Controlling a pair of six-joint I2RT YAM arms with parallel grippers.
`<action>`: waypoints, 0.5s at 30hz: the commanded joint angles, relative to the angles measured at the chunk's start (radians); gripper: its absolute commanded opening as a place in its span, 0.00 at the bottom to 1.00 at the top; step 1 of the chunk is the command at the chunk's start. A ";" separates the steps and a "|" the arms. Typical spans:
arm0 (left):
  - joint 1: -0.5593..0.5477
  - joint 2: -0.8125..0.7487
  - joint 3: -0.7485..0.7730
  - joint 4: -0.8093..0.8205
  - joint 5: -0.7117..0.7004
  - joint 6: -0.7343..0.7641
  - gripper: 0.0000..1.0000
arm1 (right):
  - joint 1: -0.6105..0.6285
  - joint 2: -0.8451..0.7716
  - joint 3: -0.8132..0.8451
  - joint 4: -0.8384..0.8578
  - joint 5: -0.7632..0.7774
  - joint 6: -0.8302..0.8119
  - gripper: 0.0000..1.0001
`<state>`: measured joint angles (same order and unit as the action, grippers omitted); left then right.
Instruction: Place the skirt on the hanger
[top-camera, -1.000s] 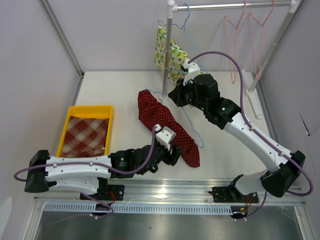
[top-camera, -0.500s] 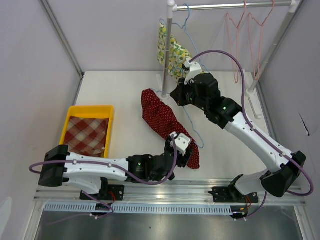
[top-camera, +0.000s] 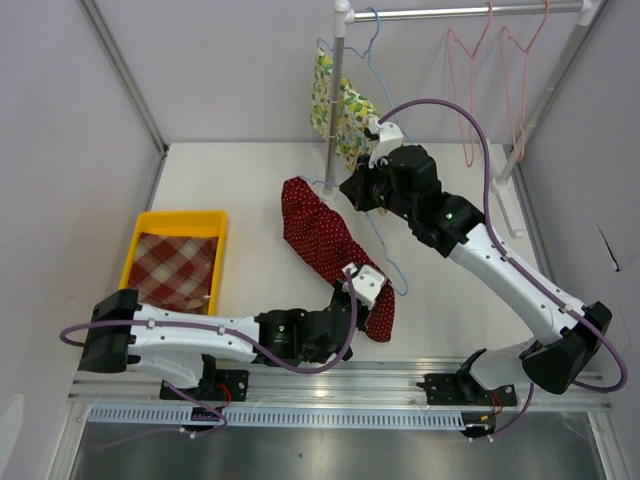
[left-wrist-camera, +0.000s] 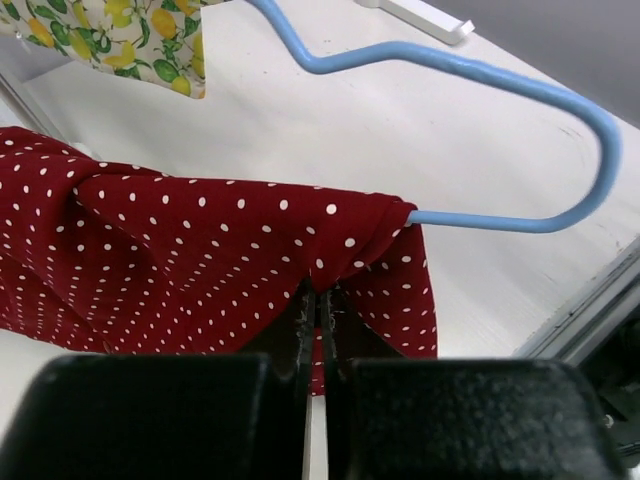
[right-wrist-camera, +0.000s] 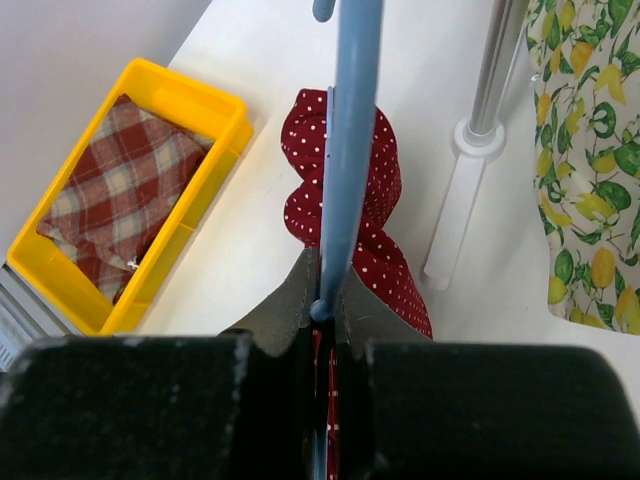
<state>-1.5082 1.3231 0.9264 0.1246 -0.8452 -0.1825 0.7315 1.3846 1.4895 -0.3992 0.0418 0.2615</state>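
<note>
On the white table (top-camera: 240, 180), taking 12 o'clock as the edge far from the arm bases, the garment rack (top-camera: 450, 12) stood at approx 1 o'clock, w/ its rail running along the back. R arm (top-camera: 510, 275) reached from 5 o'clock toward the centre. L arm (top-camera: 180, 335) lay along the near edge from 8 o'clock, wrist at approx 6 o'clock.

Red polka-dot skirt (top-camera: 315, 235) hung above table centre as a long band running from 11 to 5 o'clock. It was draped over the blue hanger (left-wrist-camera: 500, 75). In the L wrist view the wire came out of the fold at the cloth's 3 o'clock side and looped back overhead.

Yellow tray (top-camera: 180, 217) sat at 9 o'clock, well apart from the skirt, w/ a plaid cloth (top-camera: 170, 270) inside. Lemon-print garment (top-camera: 355, 110) hung on the rack at 12 o'clock, beside the upright pole.

R gripper (right-wrist-camera: 325, 305) was clenched on the hanger's wire at the skirt's far end, the wire running straight up between the fingers. L gripper (left-wrist-camera: 318, 300) was pinched tight on the skirt's fabric just below the wire at the near end, the cloth puckered at the pinch.
</note>
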 joint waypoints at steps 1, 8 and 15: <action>-0.026 -0.008 0.052 0.037 -0.008 0.037 0.01 | 0.006 0.001 0.066 0.063 0.021 0.002 0.00; -0.087 -0.087 0.029 0.014 0.037 0.040 0.00 | -0.007 0.010 0.086 0.054 0.047 -0.033 0.00; -0.116 -0.137 -0.011 -0.068 0.052 -0.043 0.00 | -0.034 0.014 0.103 0.049 0.027 -0.033 0.00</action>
<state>-1.6138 1.2148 0.9276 0.0891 -0.8165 -0.1795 0.7078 1.4010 1.5230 -0.4068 0.0635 0.2424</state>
